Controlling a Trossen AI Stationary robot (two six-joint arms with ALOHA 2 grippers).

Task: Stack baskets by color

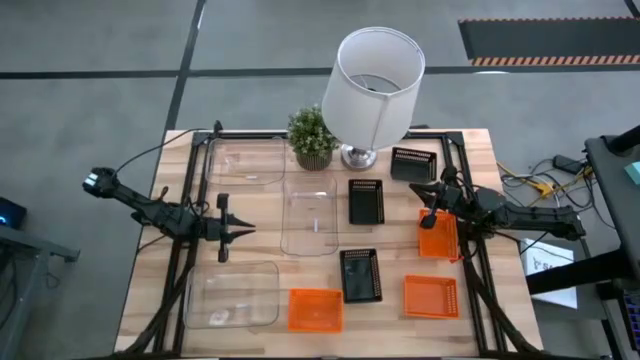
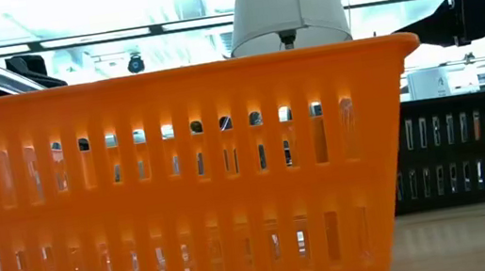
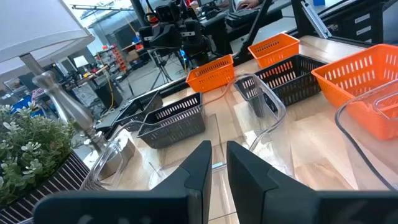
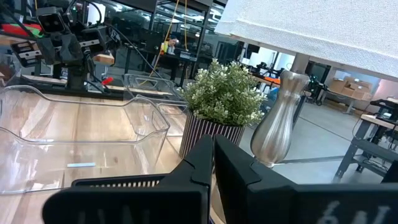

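Observation:
Three orange baskets lie on the table: one at the near middle [image 1: 315,310], one at the near right [image 1: 431,296], and one under my right arm [image 1: 438,235]. Three black baskets stand at the far right [image 1: 413,163], the middle [image 1: 366,200] and nearer [image 1: 360,275]. Clear bins rest at the far left [image 1: 246,162], middle [image 1: 309,215] and near left [image 1: 232,295]. My left gripper [image 1: 240,228] is shut and holds nothing, hovering between the clear bins. My right gripper [image 4: 212,163] is shut and holds nothing, standing just beyond the orange basket's far end, near a black basket's rim [image 4: 124,182].
A white-shaded lamp [image 1: 372,85] on a metal base [image 4: 277,124] and a small potted plant [image 1: 312,138] stand at the table's far middle. In the low view the near orange basket [image 2: 173,183] fills most of the picture, with a black basket [image 2: 474,155] behind it.

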